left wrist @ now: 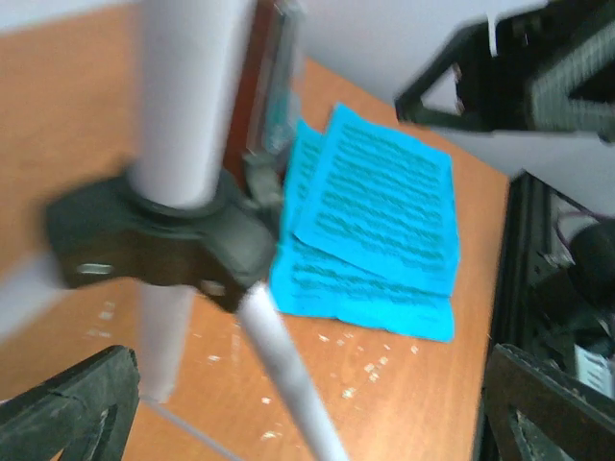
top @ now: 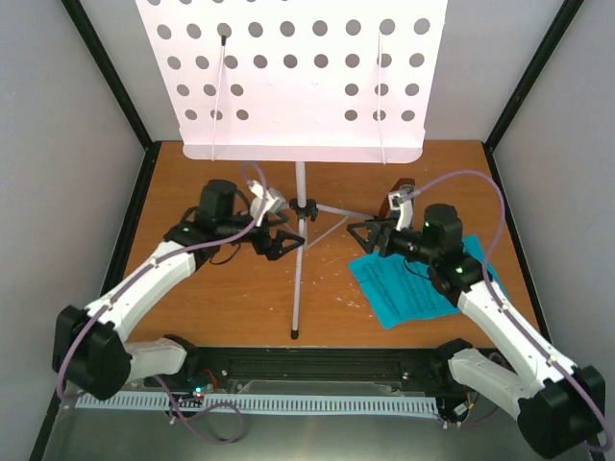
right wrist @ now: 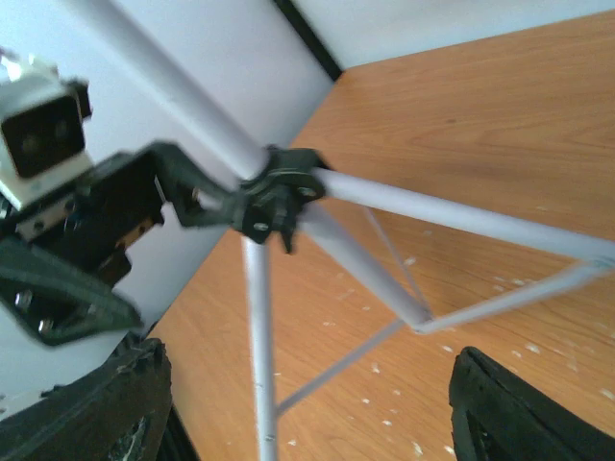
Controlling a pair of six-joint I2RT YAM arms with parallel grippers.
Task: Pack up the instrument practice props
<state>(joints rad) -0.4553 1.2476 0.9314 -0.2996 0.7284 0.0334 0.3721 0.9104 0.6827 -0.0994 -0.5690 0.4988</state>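
Music stand (top: 298, 77) stands upright mid-table, perforated desk up toward the back, tripod legs spread on the table (top: 192, 173), one leg running toward the near edge. L gripper (top: 281, 240) sits just left of the black leg hub (top: 306, 206). Its jaws are wide apart w/ the pole and hub between them in the wrist view, but nothing is pinched. R gripper (top: 365, 233) sits just right of the hub, also spread wide w/ nothing in it, and looks across the legs at the L one. Cyan sheet-music pages (top: 411, 286) lie flat on the table right of the stand, partly under the R arm. Metronome (top: 397, 197) is at the back right, well right of the hub and mostly hidden by the R wrist, so only a brown sliver shows. Nothing looks packed yet. Risks, as judgement: neither arm has a grip on the stand and that big desk prob makes it top-heavy, so a sideways nudge on the pole or a leg could tip it. A thin round tube may roll or slip in the jaws if caught off-centre. A leg that swings could sweep the pages or knock the metronome. Both grippers crowd the same hub, so closing in together could bump one against the other.
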